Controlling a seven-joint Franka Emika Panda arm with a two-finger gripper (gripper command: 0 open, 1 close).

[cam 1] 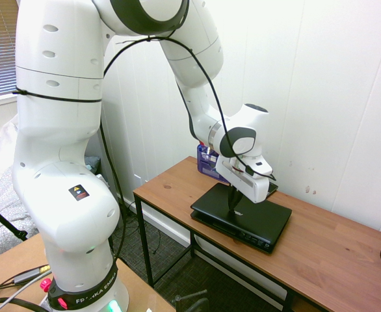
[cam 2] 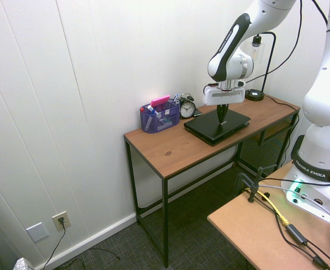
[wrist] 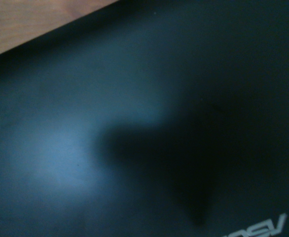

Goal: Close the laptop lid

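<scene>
The laptop lid [cam 1: 255, 218] is nearly shut, still slightly raised off the netbook's base, its plain black outside facing up, on the wooden desk [cam 1: 177, 192]. In the second exterior view the lid [cam 2: 210, 128] sits near the desk's middle. My gripper [cam 1: 233, 209] points straight down with its fingers shut together, the tips resting on the lid's top. The same gripper [cam 2: 221, 119] shows from the other side, tips touching the black panel. The wrist view is filled by the dark lid [wrist: 85, 128], with a strip of desk wood [wrist: 26, 19] at one corner.
A purple-blue pen holder box [cam 2: 159, 115] and a small black alarm clock [cam 2: 187, 108] stand at the back of the desk by the wall. A black lamp base [cam 2: 255, 94] sits at the desk's far end. The desk's near edge drops off beside the laptop.
</scene>
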